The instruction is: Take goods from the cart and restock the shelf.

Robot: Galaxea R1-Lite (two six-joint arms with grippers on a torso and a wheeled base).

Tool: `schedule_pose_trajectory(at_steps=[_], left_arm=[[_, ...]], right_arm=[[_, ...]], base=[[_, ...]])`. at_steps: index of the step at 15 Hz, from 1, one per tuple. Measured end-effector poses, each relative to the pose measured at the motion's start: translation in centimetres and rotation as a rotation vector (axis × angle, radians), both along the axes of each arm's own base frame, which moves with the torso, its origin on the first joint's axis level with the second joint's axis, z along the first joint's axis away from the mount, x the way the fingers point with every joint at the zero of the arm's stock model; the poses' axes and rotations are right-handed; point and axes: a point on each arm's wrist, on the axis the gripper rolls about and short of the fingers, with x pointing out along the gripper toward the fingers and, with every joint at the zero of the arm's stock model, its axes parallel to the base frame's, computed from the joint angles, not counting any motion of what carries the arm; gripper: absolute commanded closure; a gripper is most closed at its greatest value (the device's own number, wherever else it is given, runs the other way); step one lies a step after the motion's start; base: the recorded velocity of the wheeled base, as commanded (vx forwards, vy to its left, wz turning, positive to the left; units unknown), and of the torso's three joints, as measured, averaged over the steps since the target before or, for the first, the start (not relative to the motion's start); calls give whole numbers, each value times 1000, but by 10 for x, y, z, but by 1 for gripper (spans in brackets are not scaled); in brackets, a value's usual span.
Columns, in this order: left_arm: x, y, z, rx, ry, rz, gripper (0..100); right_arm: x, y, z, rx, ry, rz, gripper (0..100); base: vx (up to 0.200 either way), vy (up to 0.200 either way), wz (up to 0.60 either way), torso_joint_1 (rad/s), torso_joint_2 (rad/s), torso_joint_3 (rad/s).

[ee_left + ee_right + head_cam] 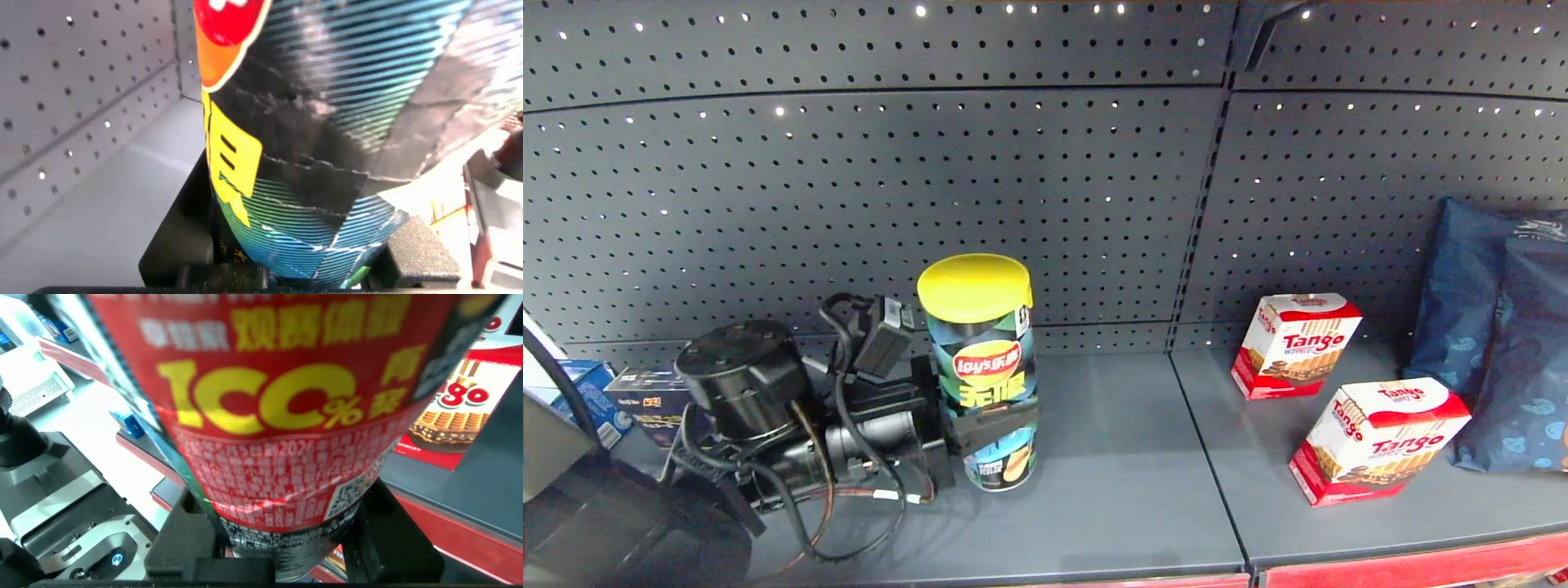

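A tall chip can point(984, 359) with a yellow lid is held upright at the grey shelf board point(1119, 490), left of centre. My left gripper point(992, 425) comes in from the left and is shut around the can's lower half. In the left wrist view the dark, blue-striped can point(327, 122) sits between the black fingers point(176, 245) of that gripper point(302, 261). My right gripper point(294, 547) is shut on a red chip can point(286, 416), held in front of the shelf's red front edge point(458, 531).
Two red-and-white wafer boxes point(1294, 343) point(1376, 441) lie on the right shelf section, one also seen as a wafer box point(462, 408). Blue bags point(1503, 343) lean at far right. Small dark boxes point(645, 404) stand at far left. A perforated back wall point(1013, 180) closes the shelf.
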Motion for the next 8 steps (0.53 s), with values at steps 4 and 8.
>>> schedule_pose_trajectory(at_steps=[4,8], left_arm=[[-36,11,-12,1,1,-7,100],[-51,17,-26,35,66,-13,100]], right_arm=[[0,0,-1,-2,4,0,100],[1,0,-3,-5,11,0,100]], base=[[0,0,0,0,0,0],[0,0,0,0,0,0]])
